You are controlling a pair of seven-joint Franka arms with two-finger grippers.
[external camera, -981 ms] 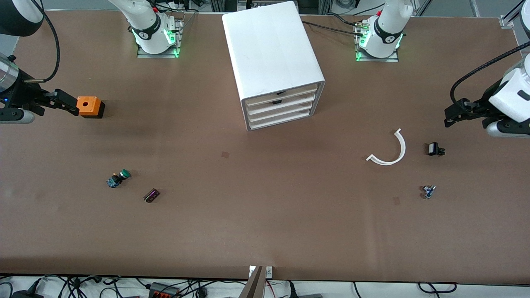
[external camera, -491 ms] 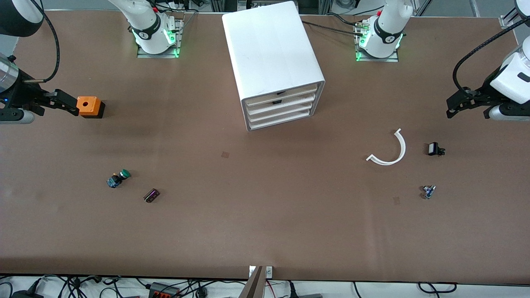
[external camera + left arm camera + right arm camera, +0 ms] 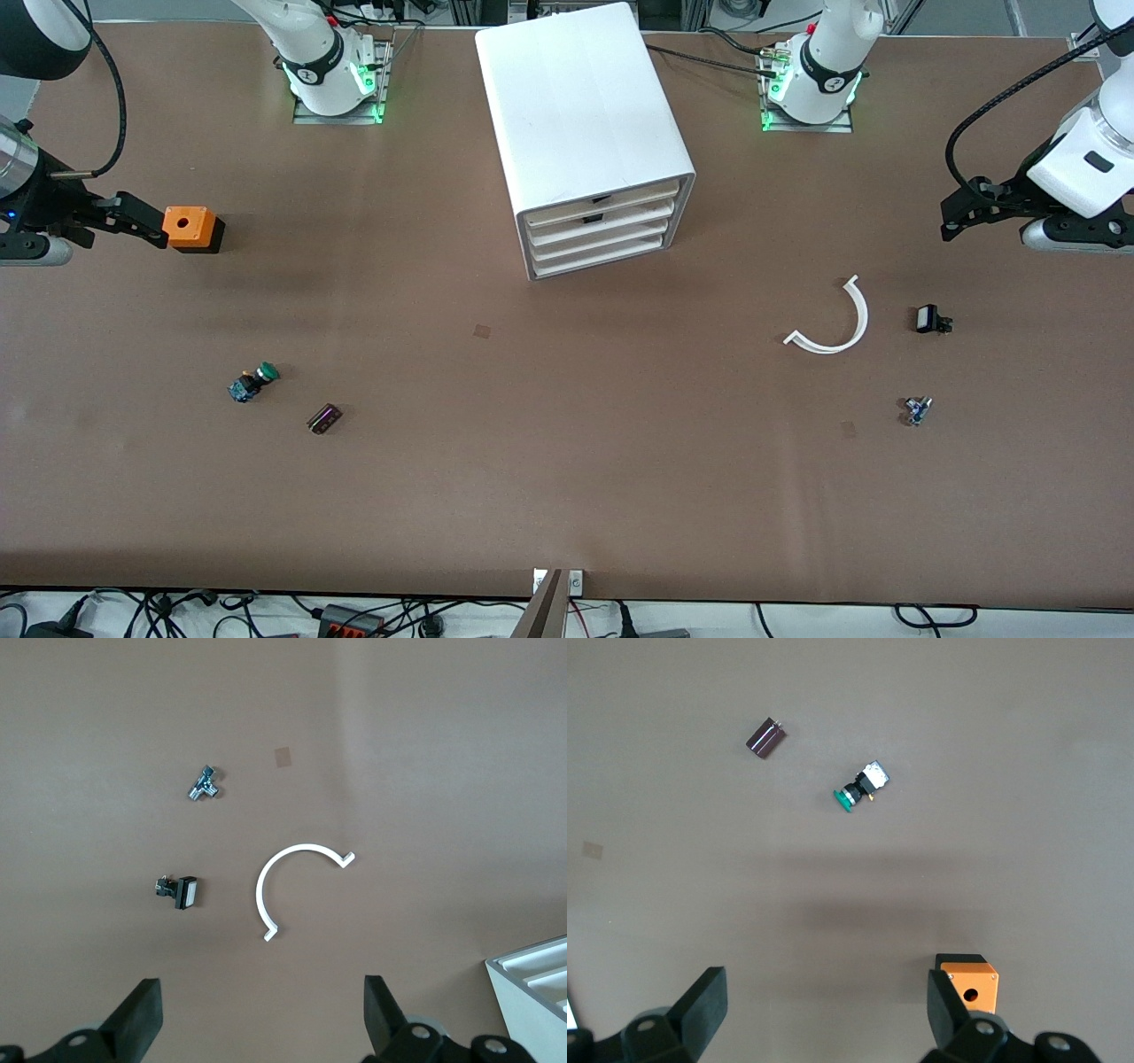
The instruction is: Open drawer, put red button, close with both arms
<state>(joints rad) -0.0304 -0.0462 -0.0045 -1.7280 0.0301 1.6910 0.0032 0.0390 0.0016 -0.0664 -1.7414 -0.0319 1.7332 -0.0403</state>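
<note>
The white four-drawer cabinet (image 3: 585,115) stands mid-table near the arms' bases, and a corner of it (image 3: 532,988) shows in the left wrist view. Its drawer (image 3: 602,221), second from the top, is pushed in like the others. No red button shows in any view. My left gripper (image 3: 961,213) hangs open and empty over bare table at the left arm's end; in its own view (image 3: 261,1014) the brown table lies between the fingers. My right gripper (image 3: 133,217) is open at the right arm's end, one finger (image 3: 950,1010) beside the orange box (image 3: 193,229) (image 3: 970,985).
A green-capped button (image 3: 254,381) (image 3: 858,788) and a dark block (image 3: 324,418) (image 3: 765,736) lie toward the right arm's end. A white curved strip (image 3: 833,321) (image 3: 275,881), a small black part (image 3: 930,319) (image 3: 180,891) and a blue-and-silver part (image 3: 917,409) (image 3: 205,784) lie toward the left arm's end.
The left arm has swung its gripper toward the bases' edge of the table and a little toward the cabinet. The right arm and all the objects have stayed put.
</note>
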